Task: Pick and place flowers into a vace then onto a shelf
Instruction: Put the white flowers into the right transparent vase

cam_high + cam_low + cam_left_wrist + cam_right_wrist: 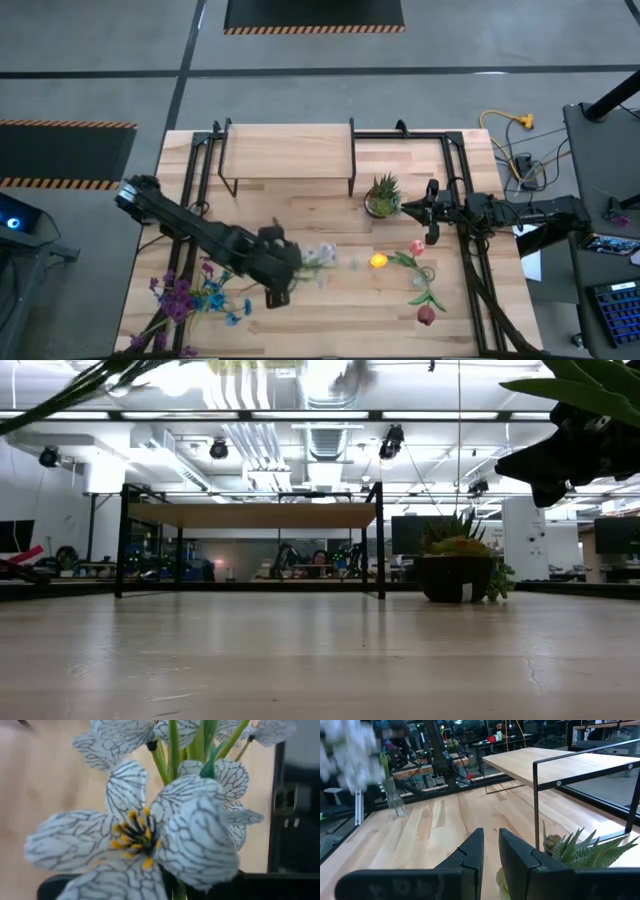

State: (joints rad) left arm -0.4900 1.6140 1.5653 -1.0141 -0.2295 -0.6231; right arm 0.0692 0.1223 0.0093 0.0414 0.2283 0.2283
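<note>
The left arm stretches diagonally from the table's left edge toward its middle, and the left gripper (283, 262) moves well above the light wooden table (300, 320), its fingers clamped tight on the green stem of a white, dark-veined artificial flower with a yellow centre (140, 832); in the left wrist view that bloom fills the frame, with more white blooms on the same stem behind it. On the right, the right arm reaches in level from the table's right edge, and the right gripper (490, 857) hovers beside the small spiky green potted plant (384, 193), its two dark fingers (472, 855) nearly together with a narrow gap, holding nothing. The loose purple and blue flowers (190, 295) lie in a heap at the table's near left corner, and the pink, red and yellow-orange stems (415, 275) sprawl right of centre. The low light-wood shelf on black metal legs (288, 152) stands at the far edge.
</note>
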